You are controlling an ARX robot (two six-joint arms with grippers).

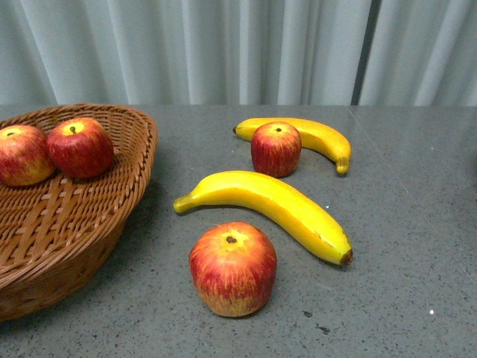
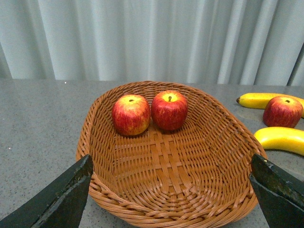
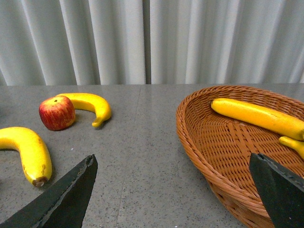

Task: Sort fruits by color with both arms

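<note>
Front view: fruit layout, gripper state

Left gripper: jaws wide apart, empty. Left wicker basket holds two apples. Table: near apple, near banana, far apple, far banana. Right basket holds bananas. Right gripper: jaws spread, empty.

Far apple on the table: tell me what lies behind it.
A banana lies just behind the far apple, showing on both sides. The apple covers part of its length in the front view; whether they touch cannot be told.
</note>
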